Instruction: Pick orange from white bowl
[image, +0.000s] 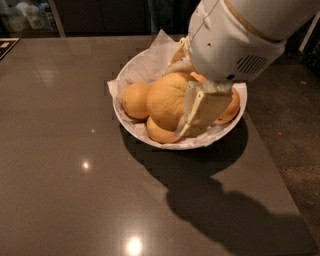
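Note:
The white bowl, lined with crinkled white paper, stands on the dark table. The pale, bumpy orange is clamped between my gripper's cream fingers and sits above the other fruit over the middle of the bowl. The gripper is shut on it. The near finger covers the orange's right side; the far finger shows behind it. Smoother, deeper-orange fruits lie in the bowl at the left, front and right, partly hidden.
The dark glossy table runs left and toward the front. Its right edge meets a speckled floor. My large white arm housing hangs over the bowl's back right. Dark furniture stands behind the table.

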